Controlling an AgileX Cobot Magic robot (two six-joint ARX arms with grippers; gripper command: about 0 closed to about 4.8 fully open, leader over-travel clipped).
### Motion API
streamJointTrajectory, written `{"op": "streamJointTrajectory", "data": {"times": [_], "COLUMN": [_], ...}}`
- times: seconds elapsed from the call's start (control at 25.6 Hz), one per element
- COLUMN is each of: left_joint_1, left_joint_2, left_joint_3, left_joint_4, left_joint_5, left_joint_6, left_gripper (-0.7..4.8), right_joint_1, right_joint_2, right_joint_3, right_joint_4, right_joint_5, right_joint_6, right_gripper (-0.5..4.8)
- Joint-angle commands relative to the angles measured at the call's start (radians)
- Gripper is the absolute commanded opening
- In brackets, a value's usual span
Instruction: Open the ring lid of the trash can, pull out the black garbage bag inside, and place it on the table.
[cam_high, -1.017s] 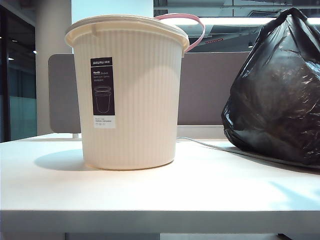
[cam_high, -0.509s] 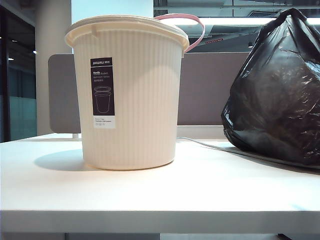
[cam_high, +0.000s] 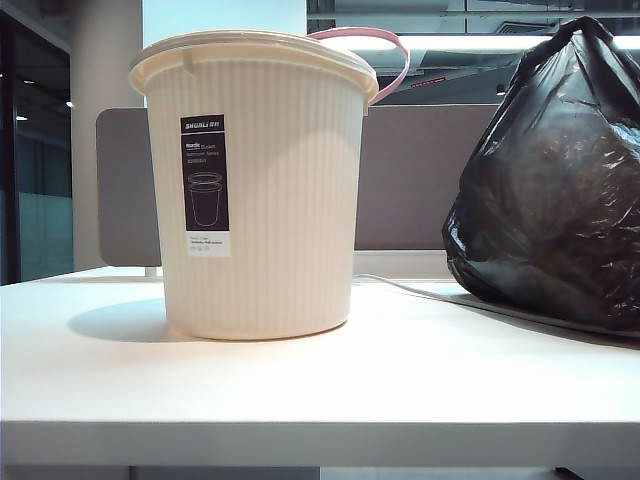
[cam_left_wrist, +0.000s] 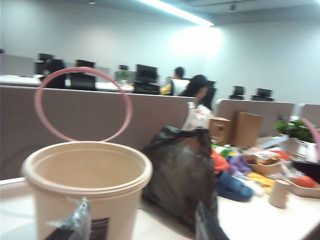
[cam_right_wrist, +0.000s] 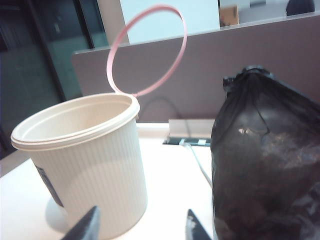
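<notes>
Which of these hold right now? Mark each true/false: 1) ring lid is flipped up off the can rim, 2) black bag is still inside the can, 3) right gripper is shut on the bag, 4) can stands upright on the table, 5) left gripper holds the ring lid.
1) True: the ring lid stands up from the back rim of the trash can.
2) False: the black garbage bag sits on the table beside the can.
3) False: the right gripper is open, holding nothing, in front of can and bag.
4) True.
5) False: the left gripper is open, short of the can, clear of the lid.
</notes>
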Motion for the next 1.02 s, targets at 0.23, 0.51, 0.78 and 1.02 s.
{"op": "streamJointTrajectory", "data": {"times": [0.23,0.51,0.78,1.02], "left_joint_1": [0.0,0.0,0.0,0.0], "left_joint_2": [-0.022,-0.022,-0.021,-0.021], "left_joint_3": [-0.01,-0.14,-0.329,-0.501], "left_joint_4": [-0.087,-0.057,0.082,0.09], "left_joint_5": [-0.06,-0.064,-0.117,-0.201], "left_joint_6": [0.037,0.073,0.041,0.015], "left_gripper": [2.68,2.68,2.05,2.05], "right_joint_1": [-0.002,-0.002,-0.002,-0.002], "right_joint_2": [-0.085,-0.085,-0.084,-0.085], "right_joint_3": [-0.068,-0.172,-0.284,-0.345], "right_joint_4": [0.052,0.082,0.174,0.179], "right_joint_5": [-0.002,0.002,0.033,0.073], "right_joint_6": [-0.002,0.005,0.046,0.046], "right_gripper": [1.96,1.14,1.11,1.11]}}
